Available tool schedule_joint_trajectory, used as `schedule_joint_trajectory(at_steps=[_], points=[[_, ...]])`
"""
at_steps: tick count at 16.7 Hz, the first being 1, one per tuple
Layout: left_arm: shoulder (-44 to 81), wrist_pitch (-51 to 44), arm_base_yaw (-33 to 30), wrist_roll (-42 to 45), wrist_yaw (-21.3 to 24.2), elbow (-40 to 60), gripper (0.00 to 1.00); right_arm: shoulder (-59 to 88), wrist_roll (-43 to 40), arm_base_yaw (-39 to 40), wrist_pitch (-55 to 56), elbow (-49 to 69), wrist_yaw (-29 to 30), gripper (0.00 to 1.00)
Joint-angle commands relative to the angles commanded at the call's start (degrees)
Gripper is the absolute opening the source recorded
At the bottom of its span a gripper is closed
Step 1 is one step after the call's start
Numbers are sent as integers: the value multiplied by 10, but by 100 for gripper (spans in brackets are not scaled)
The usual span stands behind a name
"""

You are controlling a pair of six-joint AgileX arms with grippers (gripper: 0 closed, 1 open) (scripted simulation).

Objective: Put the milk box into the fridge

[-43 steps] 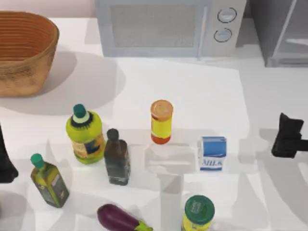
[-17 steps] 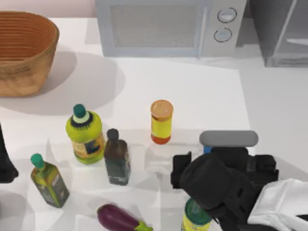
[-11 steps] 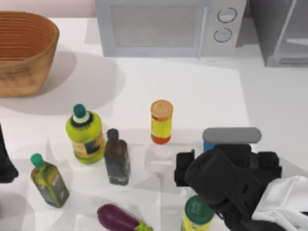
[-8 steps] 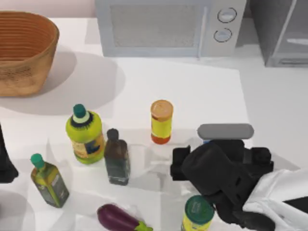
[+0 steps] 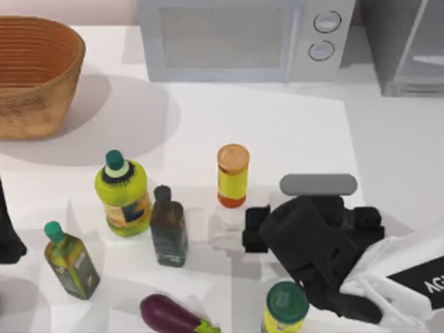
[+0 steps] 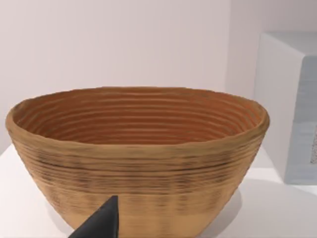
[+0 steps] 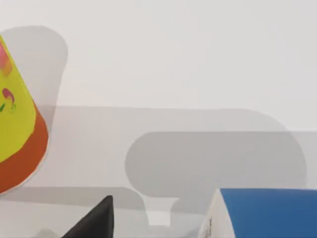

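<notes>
Right arm (image 5: 406,267): white shell carrying a black panel with white lettering. Its wrist and gripper (image 5: 305,229) are matte black, topped by a grey rounded bar (image 5: 318,184). Left arm (image 5: 7,232): black.

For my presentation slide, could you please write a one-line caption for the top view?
Right claw lowered over the milk box, beside the yellow jar; fridge at the back right.

Milk box (image 7: 262,213) hidden under right arm in top view; wrist view cuts it at frame edge (blue top corner visible). Right hand (image 7: 94,223): one dark fingertip seen, grip state undeterminable. Fridge (image 5: 409,45) cut by top-view edge. Yellow jar (image 7: 17,129) partly cropped.
</notes>
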Motion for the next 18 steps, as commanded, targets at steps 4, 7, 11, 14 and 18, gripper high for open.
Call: schedule_joint_trajectory(at_steps=[4,7,11,14,18], points=[[0,0,0,0,0,0,100,0,0,0,0,0,0,70],[0,0,0,0,0,0,100,0,0,0,0,0,0,47],[0,0,0,0,0,0,100,0,0,0,0,0,0,17],[0,0,0,0,0,0,100,0,0,0,0,0,0,0],[0,0,0,0,0,0,100,0,0,0,0,0,0,0]])
